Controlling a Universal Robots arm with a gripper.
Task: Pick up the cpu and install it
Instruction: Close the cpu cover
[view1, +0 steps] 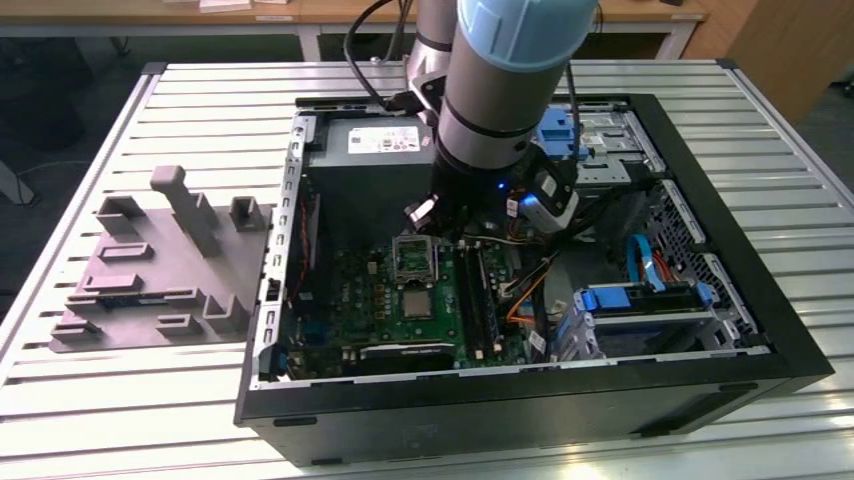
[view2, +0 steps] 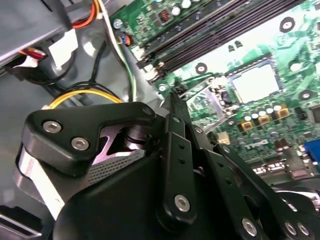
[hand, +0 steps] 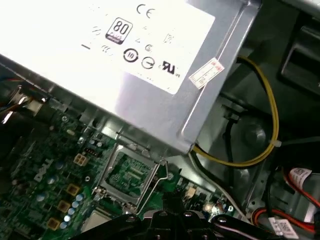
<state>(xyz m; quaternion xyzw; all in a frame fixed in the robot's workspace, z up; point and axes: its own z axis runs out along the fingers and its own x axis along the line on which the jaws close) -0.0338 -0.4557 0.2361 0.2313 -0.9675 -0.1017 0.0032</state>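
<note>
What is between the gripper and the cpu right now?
Nothing visible covers the cpu: its pale top lies bare. The hinged metal frame is swung open beside it, on the side nearer the gripper in the second wrist view, so it is the one thing close to a sideways path.

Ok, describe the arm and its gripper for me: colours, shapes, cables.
The arm is a thick silver-grey tube with pale blue joint caps; black cables run beside it and a small blue light glows near the wrist. The gripper is matte black, built of flat linked bars with silver screw heads.
</note>
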